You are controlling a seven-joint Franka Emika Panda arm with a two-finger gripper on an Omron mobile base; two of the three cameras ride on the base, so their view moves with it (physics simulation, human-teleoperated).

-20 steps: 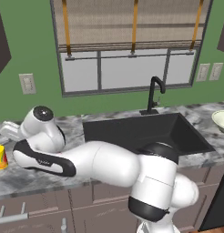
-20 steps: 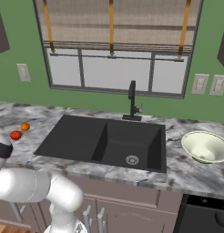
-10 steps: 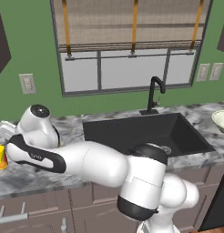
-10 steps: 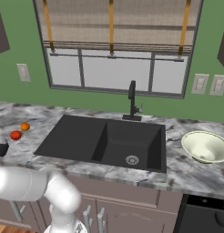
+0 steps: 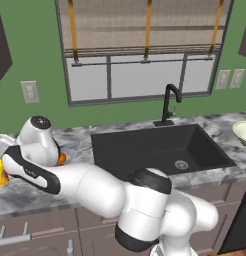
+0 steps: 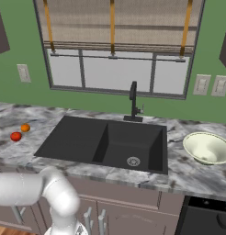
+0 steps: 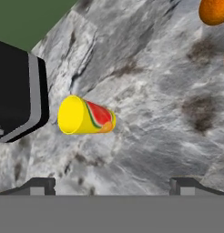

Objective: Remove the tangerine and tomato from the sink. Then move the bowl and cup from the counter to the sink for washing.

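Hand view: the cup (image 7: 85, 115) sits just ahead of the wide-open, empty gripper (image 7: 113, 183).
Both finger tips stand far apart at the bottom of that view, with nothing between them. The yellow cup rests on the grey counter (image 7: 145, 136), a little toward the left finger, and it looks tipped sideways here, its mouth toward the left and its base toward the right. So I think the gripper must go forward and a bit left to get around it. The tangerine (image 6: 25, 127) and tomato (image 6: 15, 136) are already out on the counter. The sink (image 6: 105, 142) is bare, and the bowl (image 6: 207, 148) waits on its far side.
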